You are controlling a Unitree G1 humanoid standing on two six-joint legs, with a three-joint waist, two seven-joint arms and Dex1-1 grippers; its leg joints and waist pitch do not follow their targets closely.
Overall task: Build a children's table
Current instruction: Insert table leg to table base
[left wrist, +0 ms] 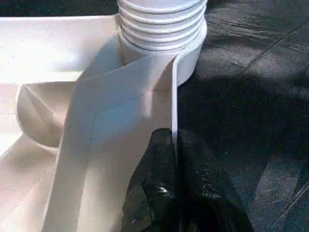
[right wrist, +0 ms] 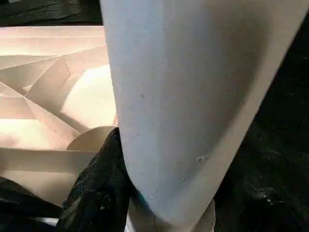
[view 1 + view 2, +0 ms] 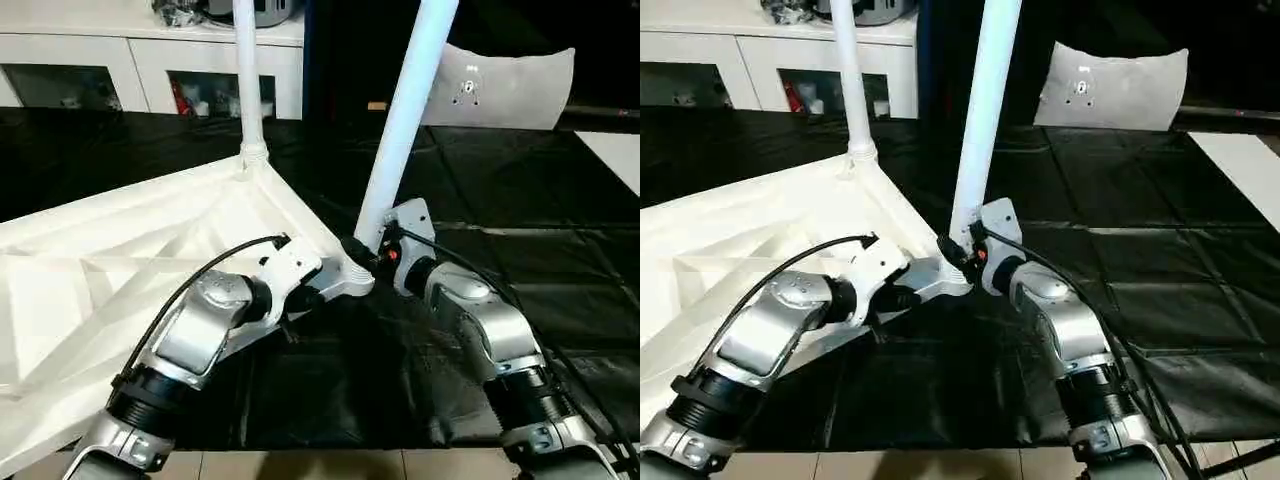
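Note:
The white table top [image 3: 120, 260] lies upside down on the black mat, ribbed underside up. One white leg [image 3: 247, 80] stands upright in its far corner socket. A second leg [image 3: 405, 120] leans a little to the right at the near corner socket [image 3: 345, 275]. My right gripper [image 3: 372, 255] is shut around this leg [image 2: 178, 96] just above its base, one black finger [image 2: 101, 183] pressed against it. My left gripper [image 3: 310, 295] is shut on the top's thin side wall [image 1: 173, 96] beside that corner, its fingertips [image 1: 157, 150] pinching the rim below the corner's ribbed socket [image 1: 161, 24].
A white cabinet with glass doors [image 3: 150, 60] stands along the back. A curved white panel stands at the back right. The black mat [image 3: 520, 200] stretches to the right, and tiled floor [image 3: 330, 465] shows at the near edge.

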